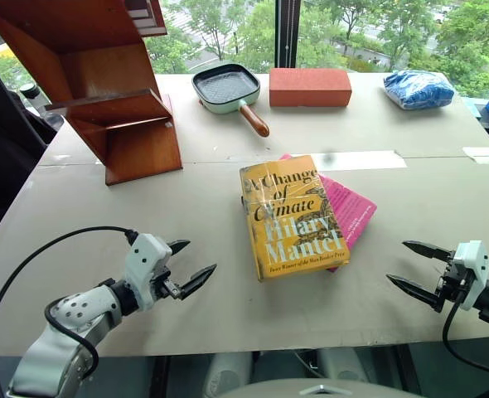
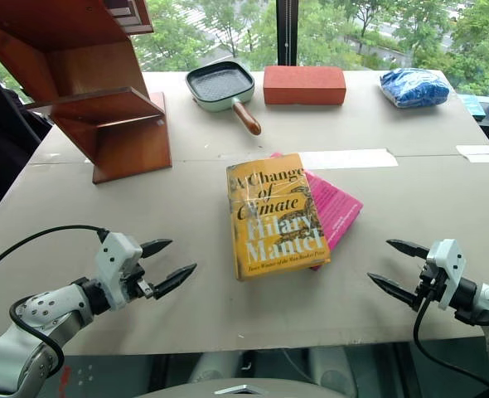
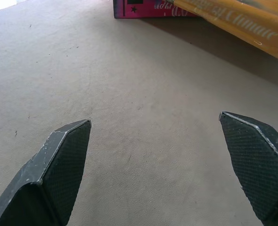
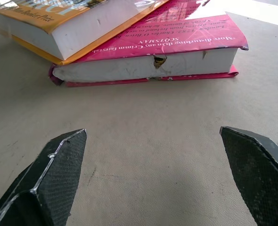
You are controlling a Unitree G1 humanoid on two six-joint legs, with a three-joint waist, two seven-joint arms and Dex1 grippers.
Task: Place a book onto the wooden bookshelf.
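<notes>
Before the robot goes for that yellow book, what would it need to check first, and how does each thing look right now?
1. Left gripper open: ok.
2. Right gripper open: ok.
3. Yellow book free, neither gripper touching it: ok.
4. Book lying flat: not ok, it rests partly on the pink book.
5. Wooden bookshelf ledge free to receive it: ok.
6. Table between book and shelf unobstructed: ok.

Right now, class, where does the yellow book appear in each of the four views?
Left eye: yellow book at centre, lying on the pink book.
Right eye: centre.
Left wrist: upper right corner.
Right wrist: upper left.
Shared landmark: the pink book beneath it.
</notes>
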